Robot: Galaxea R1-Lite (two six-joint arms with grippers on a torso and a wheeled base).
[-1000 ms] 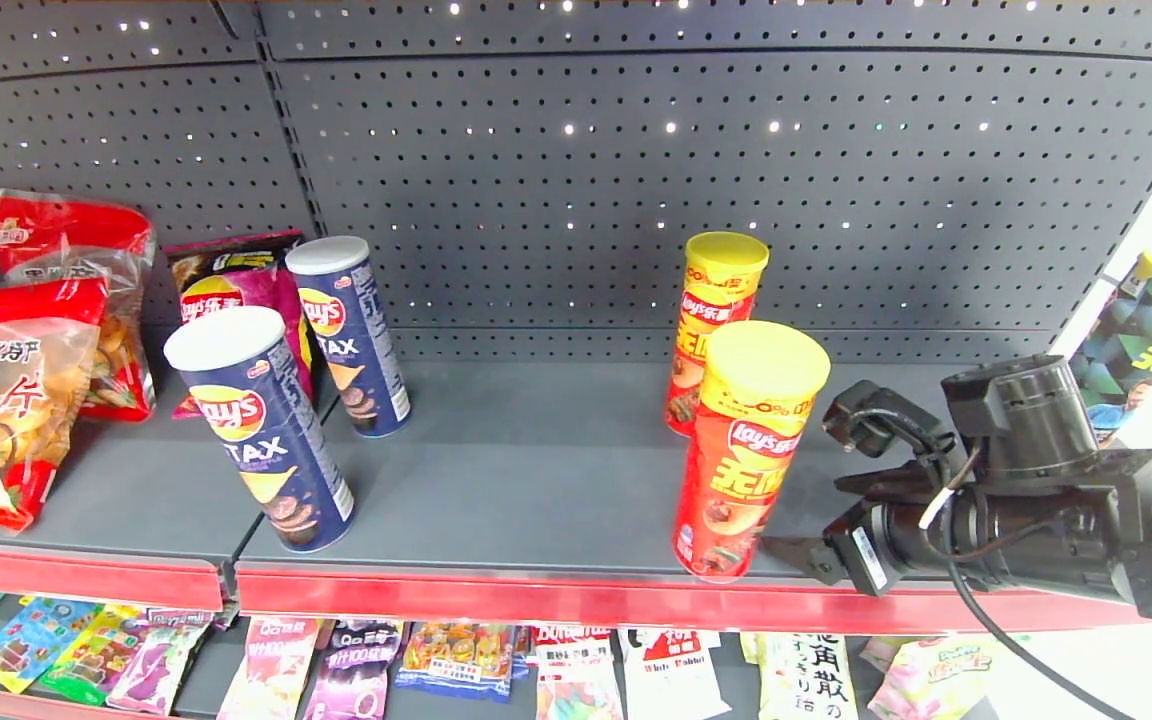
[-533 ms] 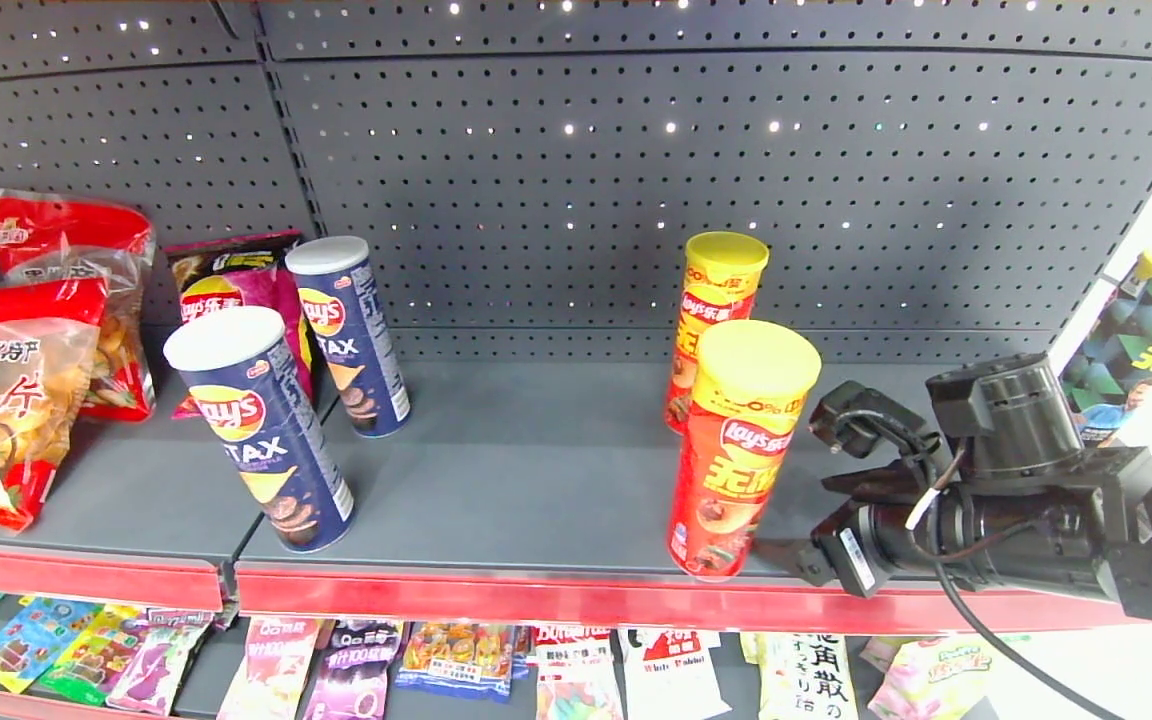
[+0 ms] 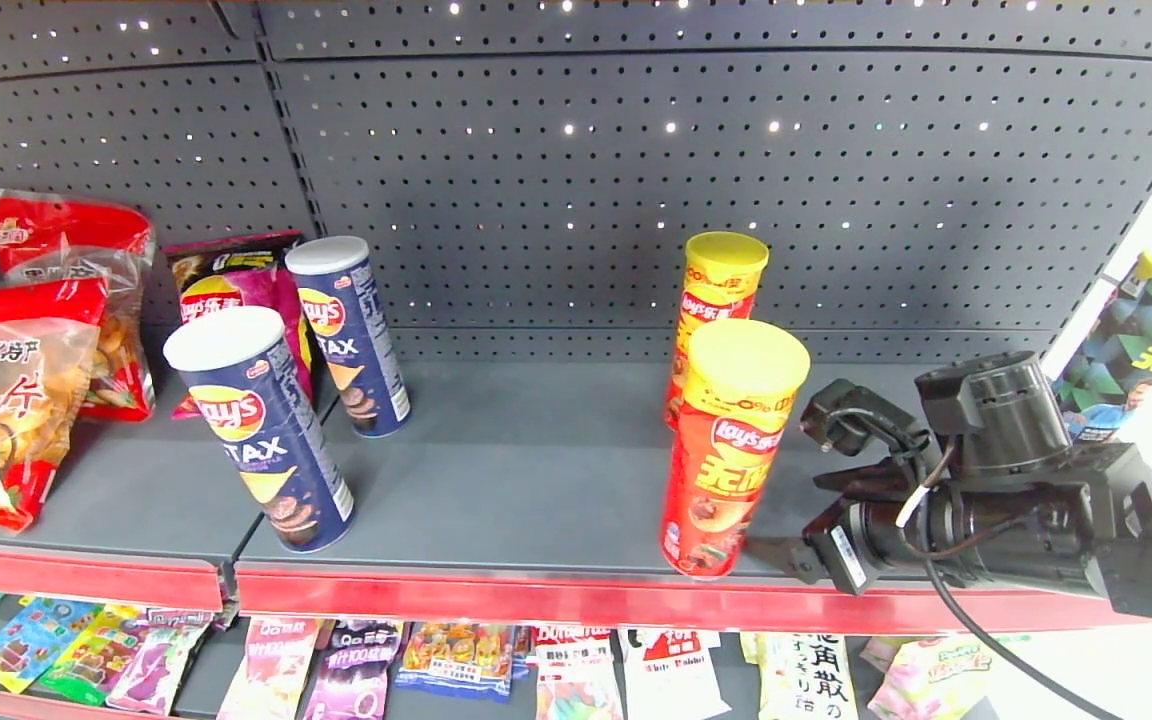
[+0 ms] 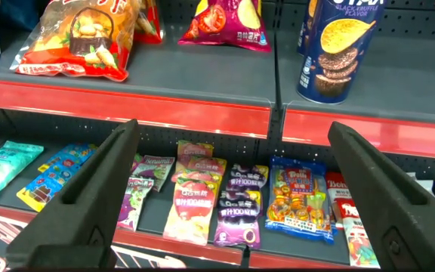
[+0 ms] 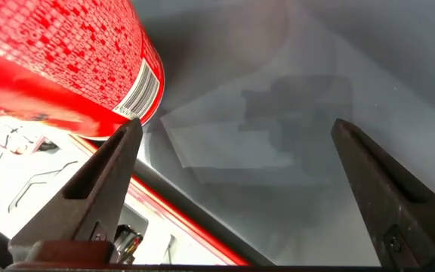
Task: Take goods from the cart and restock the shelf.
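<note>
A red chips can with a yellow lid (image 3: pixel 731 450) stands near the front edge of the grey shelf (image 3: pixel 536 480), in front of a second can of the same kind (image 3: pixel 716 300). My right gripper (image 3: pixel 786 520) is open, low at the can's right side. In the right wrist view the red can (image 5: pixel 74 68) lies outside the right gripper (image 5: pixel 236 125), its base against one fingertip (image 5: pixel 127 132), with bare shelf between the fingers. My left gripper (image 4: pixel 232 130) is open and holds nothing, below the shelf's red lip (image 4: pixel 165 113), facing the candy bags.
Two blue cans (image 3: pixel 261 430) (image 3: pixel 351 335) stand at the left-middle, with a purple bag (image 3: pixel 236 280) and red snack bags (image 3: pixel 16 400) further left. Candy bags (image 3: pixel 456 660) fill the lower shelf. Another can (image 3: pixel 1151 330) shows past the shelf's right end.
My right gripper has moved left along the shelf front, and the front red can has shifted left with it. Nothing else has moved.
</note>
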